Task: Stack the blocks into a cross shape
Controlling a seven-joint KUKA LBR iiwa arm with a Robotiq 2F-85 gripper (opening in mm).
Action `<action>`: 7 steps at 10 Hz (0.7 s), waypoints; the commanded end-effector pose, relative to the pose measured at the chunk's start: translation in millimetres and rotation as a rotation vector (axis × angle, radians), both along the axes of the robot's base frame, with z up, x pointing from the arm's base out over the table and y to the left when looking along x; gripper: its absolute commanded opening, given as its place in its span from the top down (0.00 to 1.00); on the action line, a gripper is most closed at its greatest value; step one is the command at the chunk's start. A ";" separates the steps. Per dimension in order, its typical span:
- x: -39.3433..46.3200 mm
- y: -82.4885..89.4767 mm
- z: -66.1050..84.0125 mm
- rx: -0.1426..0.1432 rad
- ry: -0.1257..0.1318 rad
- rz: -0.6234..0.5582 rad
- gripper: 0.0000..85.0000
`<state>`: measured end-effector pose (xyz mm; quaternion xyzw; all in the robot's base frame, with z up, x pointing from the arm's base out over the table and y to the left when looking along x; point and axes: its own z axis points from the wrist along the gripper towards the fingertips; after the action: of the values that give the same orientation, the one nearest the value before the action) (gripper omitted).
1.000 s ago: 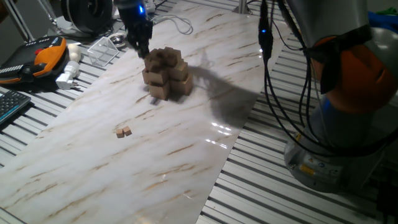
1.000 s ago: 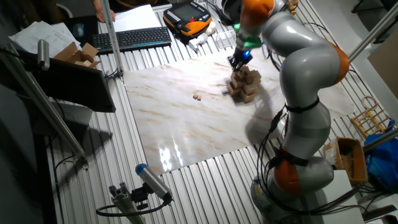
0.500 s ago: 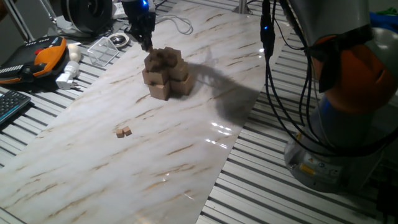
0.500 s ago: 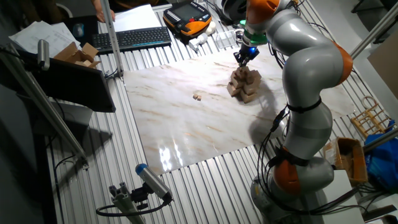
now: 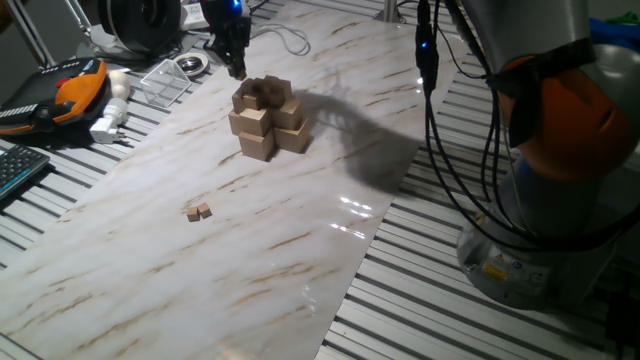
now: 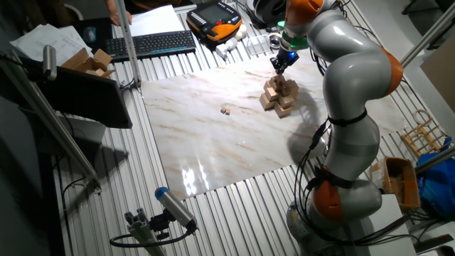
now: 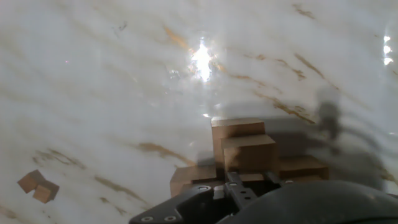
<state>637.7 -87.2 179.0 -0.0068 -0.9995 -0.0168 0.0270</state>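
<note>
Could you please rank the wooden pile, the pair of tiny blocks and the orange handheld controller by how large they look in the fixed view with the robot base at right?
1. Orange controller, partly cut off and nearer the edge, so only roughly level with the pile.
2. Wooden pile.
3. Pair of tiny blocks, clearly smallest.

Robotics lab: slatted metal bench (image 5: 560,320), teach pendant (image 5: 60,92)

Two tiny blocks (image 5: 198,211) lie loose; one cross shape (image 5: 264,119) stands.
</note>
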 end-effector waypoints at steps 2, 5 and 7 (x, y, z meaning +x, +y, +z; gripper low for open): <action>-0.8 -1.0 -1.0 0.003 0.009 0.009 1.00; -3.3 -0.7 -2.7 0.003 0.008 0.012 1.00; -6.7 -1.0 -3.9 0.005 0.010 0.011 1.00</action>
<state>630.1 -88.1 174.5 -0.0013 -0.9993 -0.0190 0.0317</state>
